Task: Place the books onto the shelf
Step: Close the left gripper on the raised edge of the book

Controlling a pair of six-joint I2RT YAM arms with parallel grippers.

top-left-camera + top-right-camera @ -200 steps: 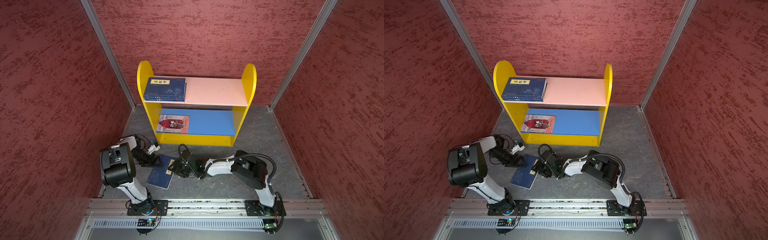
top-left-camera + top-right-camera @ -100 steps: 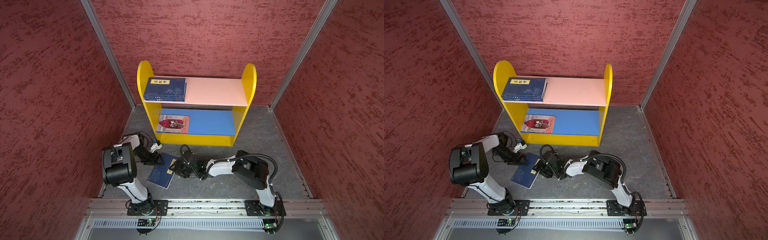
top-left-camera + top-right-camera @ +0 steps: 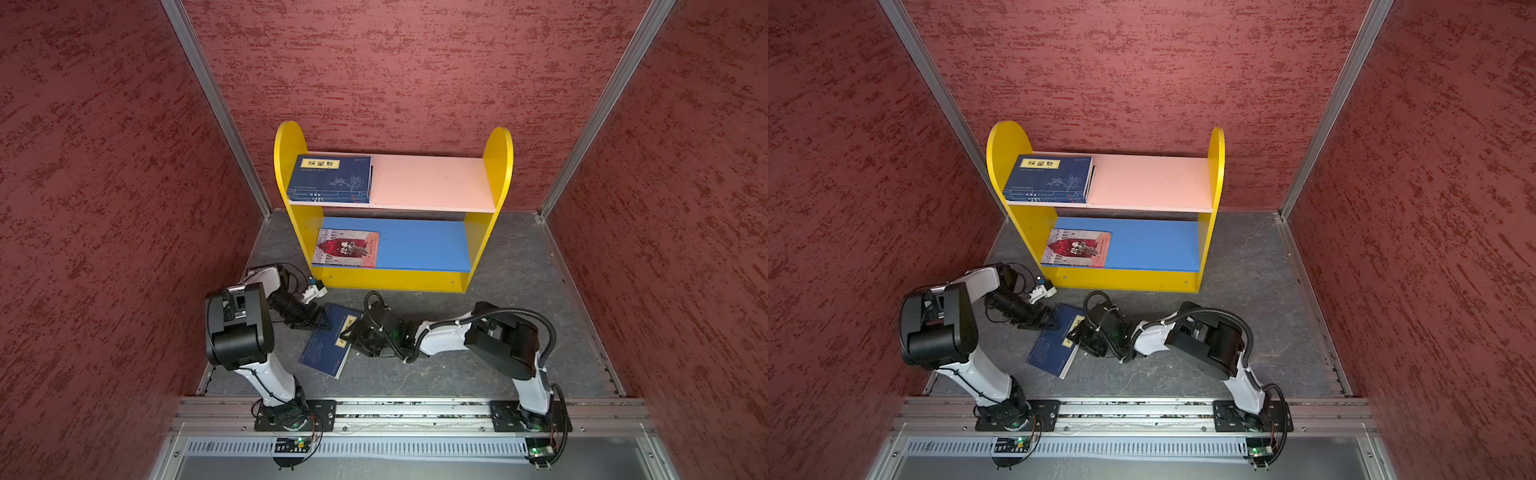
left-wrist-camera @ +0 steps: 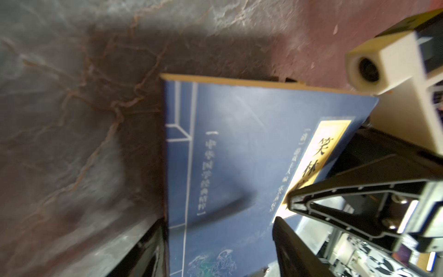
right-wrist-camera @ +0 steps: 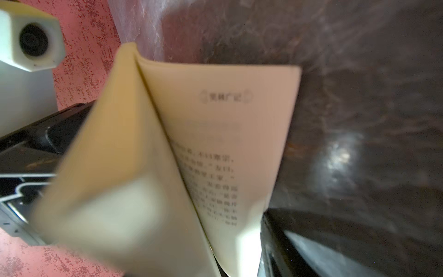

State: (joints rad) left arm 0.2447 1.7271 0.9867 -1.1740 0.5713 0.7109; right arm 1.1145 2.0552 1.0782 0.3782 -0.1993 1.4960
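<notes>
I see the book [image 3: 326,353] on the floor [image 3: 519,270], lower middle of the frame, below the shelf [image 3: 496,166]. The right gripper [image 3: 349,332] is part open around its label edge, pages fanned between the jaws. The left gripper [image 3: 322,323] straddles the upper corner; I cannot tell if it presses.

Shelf [image 3: 392,282]: 1, w/ 2 yellow side panels [image 3: 286,158] and 2 boards: 1 pink board [image 3: 432,183], 1 blue board [image 3: 424,245]. Books: 1 navy stack [image 3: 330,178], looks like 3 in it, but edges too fine to be sure; 1 red book [image 3: 347,248]; 1 loose navy book [image 3: 326,349]. So approx 5 bks, 4 navy + 1 red. Robot arms: 2, i.e. left arm [image 3: 239,328] and right arm [image 3: 498,340].
</notes>
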